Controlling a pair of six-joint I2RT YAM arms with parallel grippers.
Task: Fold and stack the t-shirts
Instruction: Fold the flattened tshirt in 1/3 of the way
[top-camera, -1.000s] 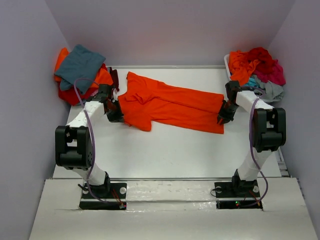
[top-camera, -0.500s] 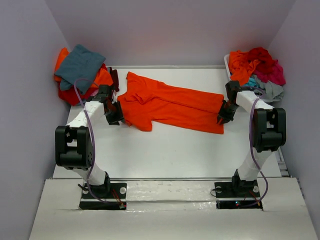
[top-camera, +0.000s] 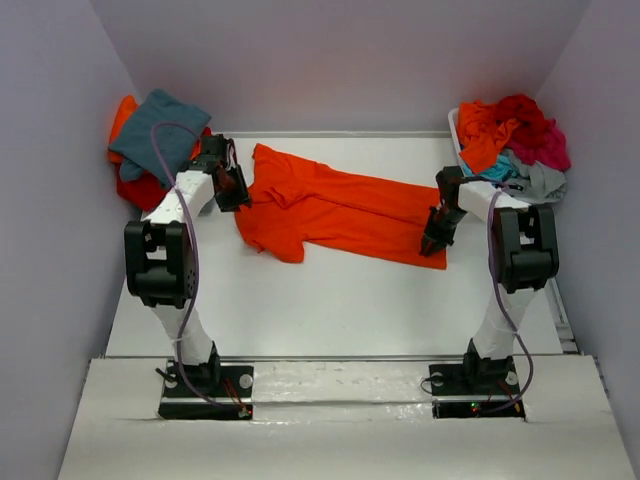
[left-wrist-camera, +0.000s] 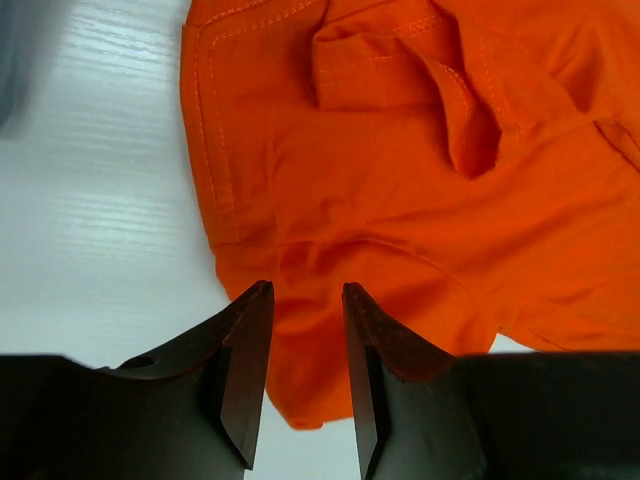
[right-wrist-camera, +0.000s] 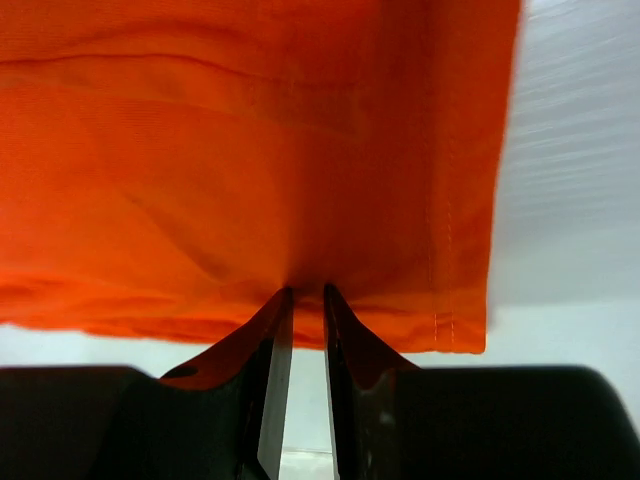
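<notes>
Limp orange t-shirt (top-camera: 335, 210) probably sags, so grip corners: right gripper (right-wrist-camera: 308, 292) is just above its hem, left gripper (left-wrist-camera: 305, 292) hovers half-open, empty, above its sleeve.

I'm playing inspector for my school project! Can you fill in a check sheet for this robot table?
Surface: white table, nothing spilled.
Job's things: orange shirt lying mid-table; folded stack far left; heap in bin far right.
Clutter: nothing seen.
Pincers: left pincer open above the shirt's sleeve end; right pincer slightly open over its hem.
Cables: purple cables along both arms.
Surroundings: plain walls.
</notes>
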